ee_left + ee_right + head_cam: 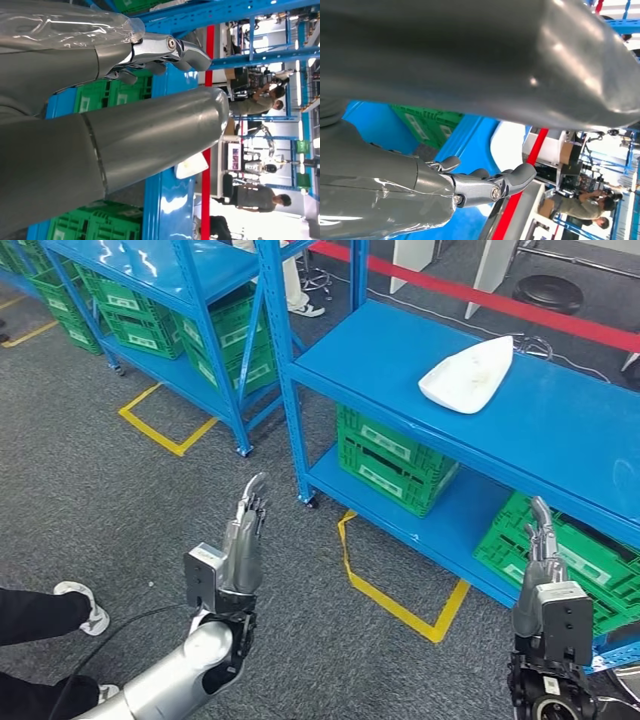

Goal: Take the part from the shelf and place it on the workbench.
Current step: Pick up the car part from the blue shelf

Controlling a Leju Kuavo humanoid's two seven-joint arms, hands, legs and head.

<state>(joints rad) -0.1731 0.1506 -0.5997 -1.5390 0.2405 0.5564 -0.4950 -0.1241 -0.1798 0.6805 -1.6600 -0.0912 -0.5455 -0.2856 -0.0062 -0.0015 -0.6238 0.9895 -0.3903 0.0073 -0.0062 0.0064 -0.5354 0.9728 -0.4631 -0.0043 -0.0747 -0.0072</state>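
Head view: part (468,374) lengthwise across shelf (558,425).

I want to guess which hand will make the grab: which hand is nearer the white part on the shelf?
Right. The right hand is raised below the shelf edge, under the white part; the left hand is raised over the floor, off past the shelf's post.

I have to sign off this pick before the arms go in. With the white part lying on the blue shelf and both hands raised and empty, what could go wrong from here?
1. The white part is broad, flat and smooth, lying close to the back edge of the blue shelf; a poor grip could let it slide off.
2. The left hand is well left of the part, with a shelf upright between them; reaching across might clip it.
3. The right hand sits below the shelf edge, and could catch it when rising.
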